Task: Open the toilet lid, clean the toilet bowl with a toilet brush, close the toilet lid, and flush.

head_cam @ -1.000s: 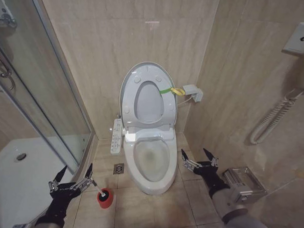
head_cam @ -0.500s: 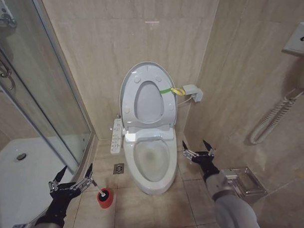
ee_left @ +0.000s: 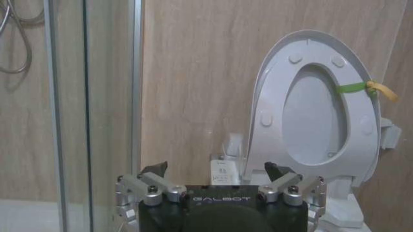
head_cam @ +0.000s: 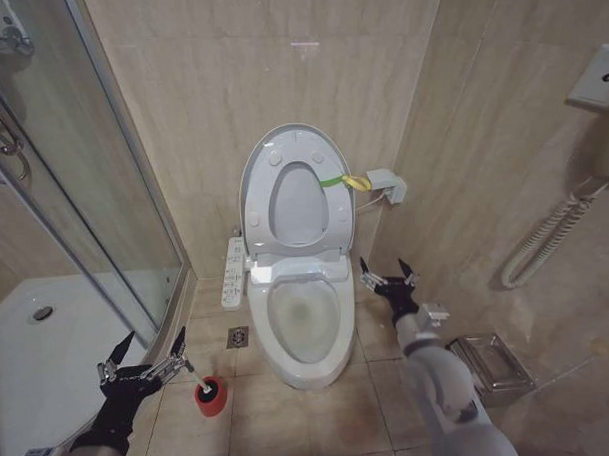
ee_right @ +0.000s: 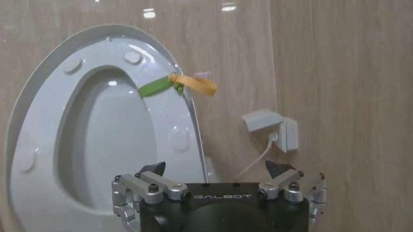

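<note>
At the far left, the left gripper (head_cam: 144, 366) hangs low over the tiled floor (head_cam: 321, 418) beside the glass shower wall (head_cam: 103, 195), its fingers (head_cam: 117, 351) spread and empty. Just to their right, the toilet brush (head_cam: 195, 377) stands in its small red holder cup (head_cam: 210, 396); a short white stretch of handle reaches up toward the nearer fingertip, though whether they touch cannot be told.

In the middle, the toilet lid (head_cam: 265, 154) is raised, a glossy white oval leaning against the beige wall with the ring-shaped seat (head_cam: 329, 222) lifted against it. A yellow-green strap loop (head_cam: 345, 182) sticks out from its right edge. Below, the toilet bowl (head_cam: 306, 323) lies open, white and elongated, with a discoloured basin and a white button panel (head_cam: 232, 273) along its left side.

To the right, the right gripper (head_cam: 386, 278) is held just beside the bowl's right rim, below the strap and apart from it, fingers (head_cam: 365, 276) released and holding nothing. In the right wrist view the strap hangs above the spread fingers (ee_right: 152, 169).
</note>
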Robot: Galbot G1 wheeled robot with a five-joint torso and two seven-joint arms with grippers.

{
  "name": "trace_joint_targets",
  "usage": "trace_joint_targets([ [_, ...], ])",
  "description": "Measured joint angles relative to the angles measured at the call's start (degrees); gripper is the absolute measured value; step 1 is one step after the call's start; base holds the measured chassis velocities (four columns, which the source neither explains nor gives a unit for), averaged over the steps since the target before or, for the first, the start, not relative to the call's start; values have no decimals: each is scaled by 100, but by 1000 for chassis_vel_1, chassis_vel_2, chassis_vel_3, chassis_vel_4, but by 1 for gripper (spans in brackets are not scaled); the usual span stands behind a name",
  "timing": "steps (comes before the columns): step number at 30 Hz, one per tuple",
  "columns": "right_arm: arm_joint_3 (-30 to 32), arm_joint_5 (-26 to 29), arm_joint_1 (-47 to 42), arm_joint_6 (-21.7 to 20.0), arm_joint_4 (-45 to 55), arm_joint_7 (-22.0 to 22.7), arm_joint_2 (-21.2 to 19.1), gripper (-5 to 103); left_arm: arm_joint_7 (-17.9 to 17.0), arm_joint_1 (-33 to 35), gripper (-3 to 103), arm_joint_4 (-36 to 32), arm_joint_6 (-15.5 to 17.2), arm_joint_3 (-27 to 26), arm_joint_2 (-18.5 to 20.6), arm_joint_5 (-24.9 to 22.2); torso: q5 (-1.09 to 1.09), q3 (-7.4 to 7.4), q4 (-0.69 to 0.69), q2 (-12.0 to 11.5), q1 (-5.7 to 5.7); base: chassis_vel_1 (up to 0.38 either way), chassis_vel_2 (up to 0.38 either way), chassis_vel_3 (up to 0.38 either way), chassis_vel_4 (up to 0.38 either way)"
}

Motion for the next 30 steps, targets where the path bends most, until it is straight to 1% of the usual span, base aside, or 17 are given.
trace_joint_targets([
  [7, -48, 71, 599, -41, -382, 34, -114, 100, 0, 0, 98, 0, 0, 0, 0, 0, 0, 0, 0, 0, 0, 0, 0, 0, 0],
  [14, -43, 89, 1372, -40, -989, 73, -243, 100, 0, 0, 98, 0, 0, 0, 0, 0, 0, 0, 0, 0, 0, 0, 0, 0, 0],
  [21, -27, 123, 1935, -106, -1304, 147, -200, 100, 0, 0, 98, 0, 0, 0, 0, 0, 0, 0, -1, 0, 0, 0, 0, 0, 0],
  [26, -102, -17, 2726, -51, -1861, 160, -88, 100, 0, 0, 98, 0, 0, 0, 0, 0, 0, 0, 1, 0, 0, 0, 0, 0, 0],
  [30, -126, -41, 2959, -37, -2006, 165, -68, 100, 0, 0, 98, 0, 0, 0, 0, 0, -1, 0, 1, 0, 0, 0, 0, 0, 0],
])
